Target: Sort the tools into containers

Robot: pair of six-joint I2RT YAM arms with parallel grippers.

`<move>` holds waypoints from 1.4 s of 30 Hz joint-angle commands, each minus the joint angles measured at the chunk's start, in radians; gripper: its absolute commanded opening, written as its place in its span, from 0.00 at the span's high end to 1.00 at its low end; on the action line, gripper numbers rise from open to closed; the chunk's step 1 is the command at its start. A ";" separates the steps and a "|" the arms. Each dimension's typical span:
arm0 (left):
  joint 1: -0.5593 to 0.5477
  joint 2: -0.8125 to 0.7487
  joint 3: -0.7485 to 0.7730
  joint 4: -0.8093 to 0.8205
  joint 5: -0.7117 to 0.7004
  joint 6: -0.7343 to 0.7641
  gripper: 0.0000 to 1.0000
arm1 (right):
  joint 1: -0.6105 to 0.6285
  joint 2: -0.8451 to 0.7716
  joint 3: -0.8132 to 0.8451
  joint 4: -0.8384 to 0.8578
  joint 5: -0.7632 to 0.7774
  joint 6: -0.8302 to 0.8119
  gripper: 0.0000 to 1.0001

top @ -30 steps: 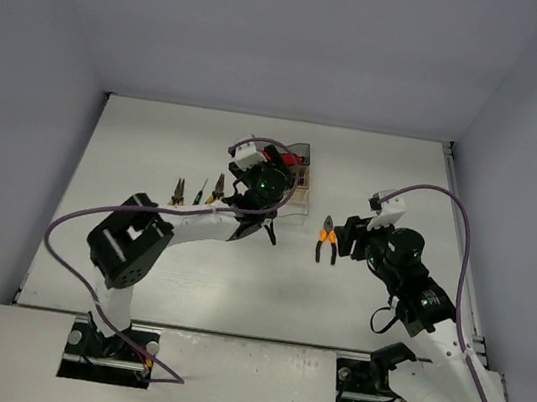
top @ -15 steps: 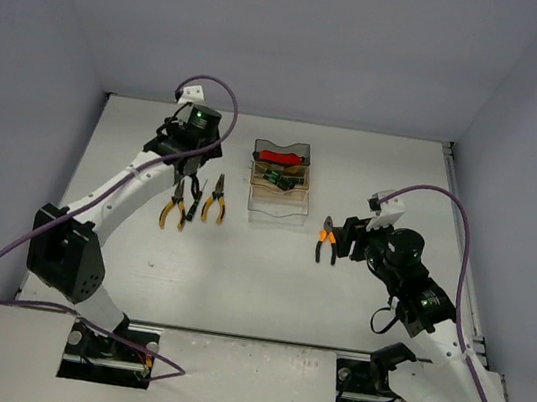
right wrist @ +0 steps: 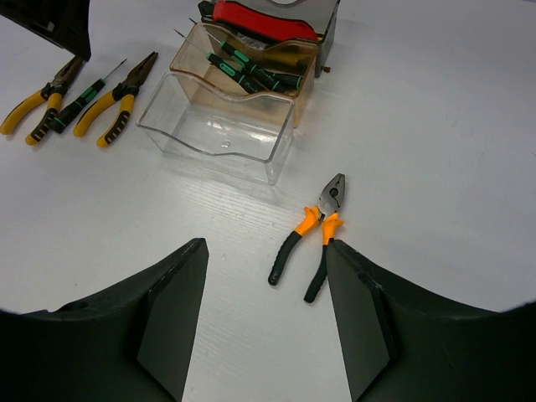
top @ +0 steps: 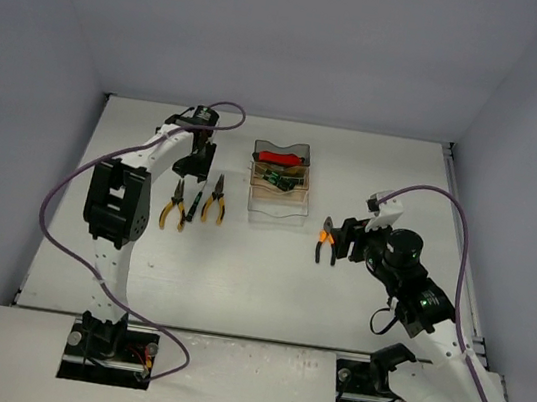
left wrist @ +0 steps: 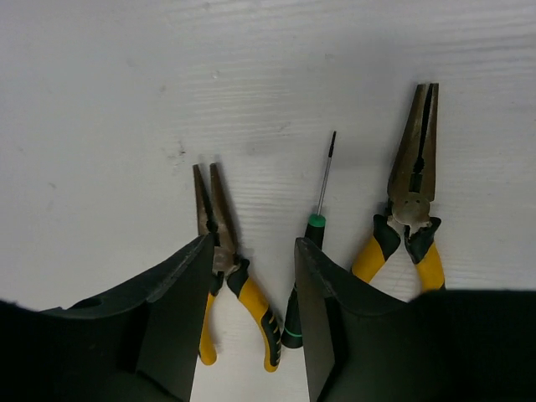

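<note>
Table point(top: 235, 287) white, carrying everything. Left gripper point(left wrist: 253, 251) partly open, holding nothing, hovering low over three tools. Right gripper point(right wrist: 264, 251) likewise partly open with nothing held, above bare surface.

Containers point(right wrist: 243, 100) joined in a row, well ahead of the right fingers point(right wrist: 167, 318). Clear bin point(right wrist: 209, 151) nearest them, amber bin point(right wrist: 297, 63) next with several green-black screwdrivers point(right wrist: 251, 71) inside, dark bin point(right wrist: 327, 33) farthest and mostly hidden. Red-handled cutter point(right wrist: 264, 21) seemingly lying across its top.

Long yellow-handled pliers point(left wrist: 413, 201) outside the left fingers point(left wrist: 176, 310), nose pointing away from them. Smaller yellow-handled pliers point(left wrist: 219, 251) partly under one left fingertip, one handle in the gap between the two. Orange-handled pliers point(right wrist: 314, 230) flat on the table just ahead of one right fingertip, nose closed and pointing away. Thin screwdriver point(left wrist: 316, 222) emerging from behind the other left finger, tip pointing away, between the two yellow pairs.
</note>
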 commanded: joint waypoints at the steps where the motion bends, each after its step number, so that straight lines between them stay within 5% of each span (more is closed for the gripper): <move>1: 0.010 0.017 0.087 -0.073 0.074 0.057 0.62 | 0.010 0.009 -0.001 0.069 -0.006 0.010 0.44; 24: 0.024 0.176 0.152 -0.173 0.174 0.016 0.76 | 0.014 0.024 -0.004 0.069 -0.002 0.010 0.42; 28: 0.024 0.185 0.148 -0.177 0.169 0.009 0.94 | 0.014 0.020 -0.004 0.070 -0.002 0.010 0.42; 29: 0.025 0.181 0.148 -0.177 0.165 0.000 1.00 | 0.014 0.019 -0.004 0.069 -0.002 0.011 0.42; 42: 0.055 -0.124 0.181 -0.093 0.207 -0.202 1.00 | 0.017 0.017 -0.004 0.070 -0.002 0.010 0.41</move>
